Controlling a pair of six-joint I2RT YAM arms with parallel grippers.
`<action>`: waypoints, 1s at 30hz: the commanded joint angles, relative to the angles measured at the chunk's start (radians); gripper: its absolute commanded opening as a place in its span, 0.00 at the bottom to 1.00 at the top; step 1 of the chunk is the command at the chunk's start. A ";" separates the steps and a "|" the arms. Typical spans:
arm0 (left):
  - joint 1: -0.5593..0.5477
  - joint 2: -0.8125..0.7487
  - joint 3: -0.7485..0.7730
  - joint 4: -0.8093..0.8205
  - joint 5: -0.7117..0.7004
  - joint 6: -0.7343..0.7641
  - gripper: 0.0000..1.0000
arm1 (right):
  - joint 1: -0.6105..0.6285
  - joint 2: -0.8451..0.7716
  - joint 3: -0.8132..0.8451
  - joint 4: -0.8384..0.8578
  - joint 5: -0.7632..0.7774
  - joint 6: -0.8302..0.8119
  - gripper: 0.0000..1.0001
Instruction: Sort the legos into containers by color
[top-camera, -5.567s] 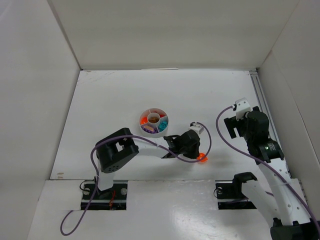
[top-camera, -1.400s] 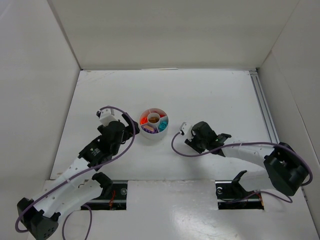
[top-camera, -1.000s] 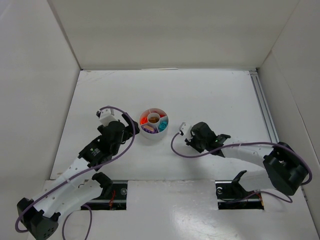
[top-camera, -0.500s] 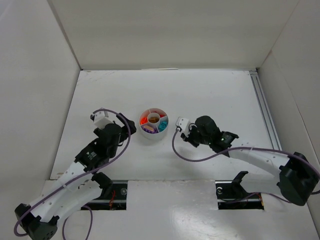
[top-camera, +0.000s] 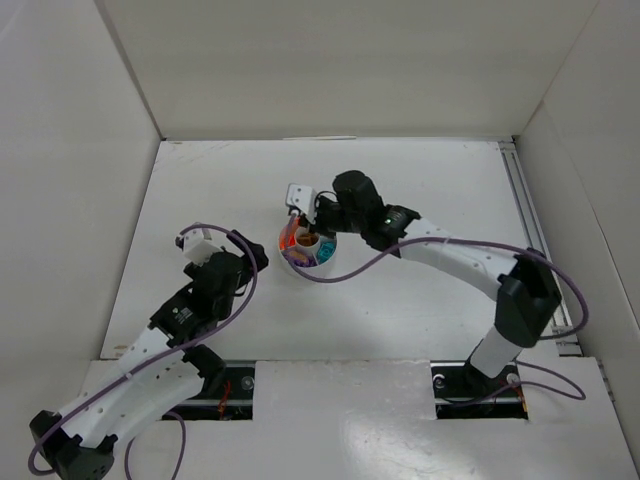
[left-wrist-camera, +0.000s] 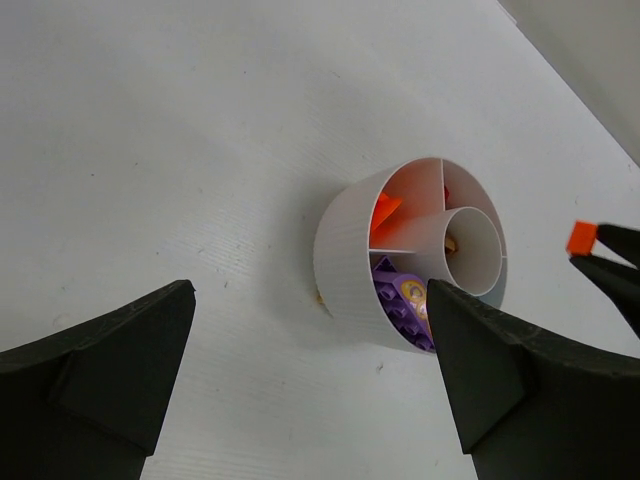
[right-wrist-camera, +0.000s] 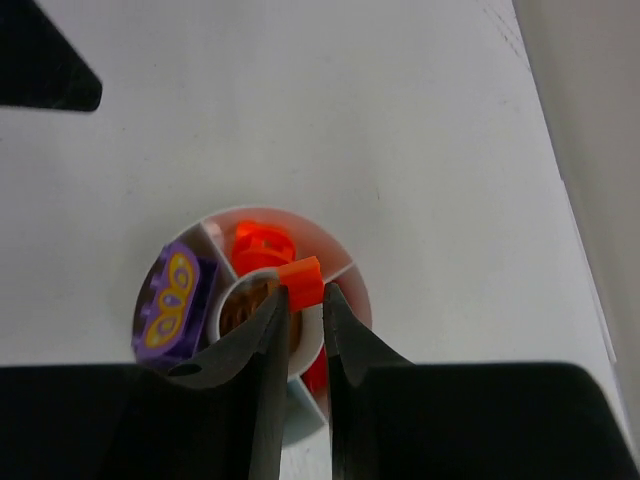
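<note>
Orange plastic brick (right-wrist-camera: 301, 282) clenched in my right fingers (right-wrist-camera: 262, 350) above the round white dish (left-wrist-camera: 345, 250); left fingers (left-wrist-camera: 480, 370) released, near it.

— Is there any writing you can read from where you sit?
— No. No view gives you a legible letter, number or brand mark.
— What about the print on the purple brick (right-wrist-camera: 172, 300)?
— That is the clearest marking you will find. It is a yellow pattern of oval shapes on the brick's top face, with no characters in it. The left wrist view shows you a corner of the same print, too small to make out.
— And the dish (left-wrist-camera: 345, 250)?
— Its wall is plain white to you, with no label on the side you can see.
</note>
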 joint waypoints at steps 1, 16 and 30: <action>-0.007 0.009 -0.010 -0.002 -0.027 -0.018 1.00 | 0.029 0.105 0.143 -0.052 -0.027 -0.061 0.05; -0.007 0.018 -0.010 0.018 -0.037 -0.018 1.00 | 0.047 0.304 0.328 -0.143 0.085 -0.083 0.18; -0.007 0.027 0.008 -0.004 -0.017 -0.020 1.00 | 0.058 0.191 0.280 -0.100 0.092 -0.112 0.51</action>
